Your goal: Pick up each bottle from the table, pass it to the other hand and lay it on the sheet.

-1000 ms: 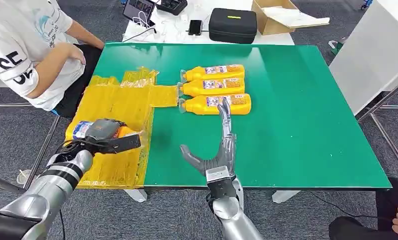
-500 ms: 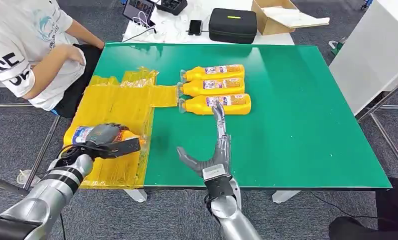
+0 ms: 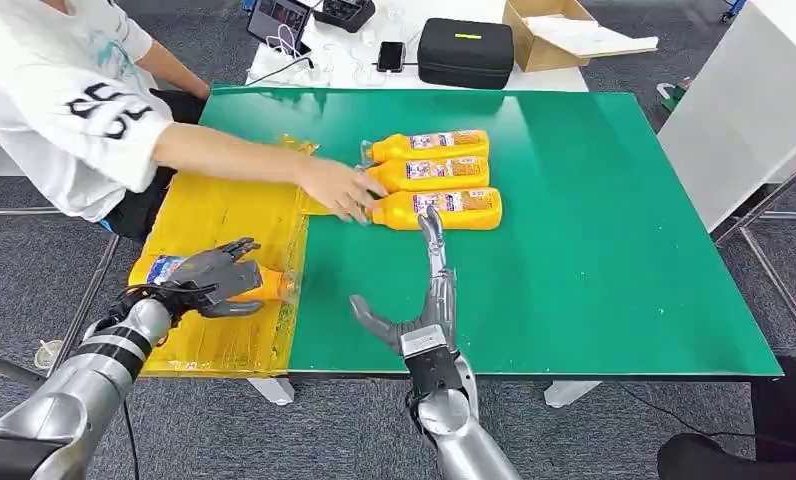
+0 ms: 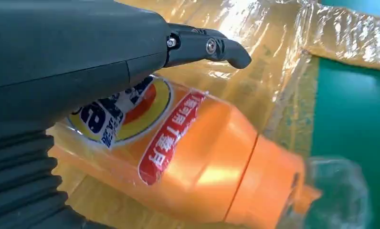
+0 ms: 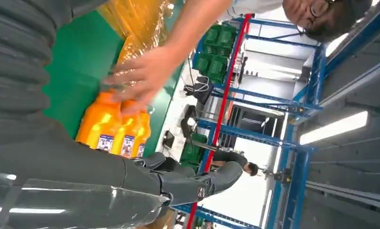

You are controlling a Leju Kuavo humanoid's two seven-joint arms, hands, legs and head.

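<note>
Green table (image 3: 594, 250), orange bottle (image 3: 264, 283) on yellow sheet (image 3: 224, 215), both hands' fingers spread, empty.

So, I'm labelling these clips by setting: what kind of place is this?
Probably a robotics lab or test workshop. A green work table stands on grey carpet, blue metal racking holds green crates, and a black equipment case and cardboard box sit on a side table.

A green counter (image 3: 594, 230) carries a crinkled yellow sheet (image 3: 224, 215) along its left side and three orange bottles (image 3: 429, 180) (lying side by side) near its far middle.
</note>
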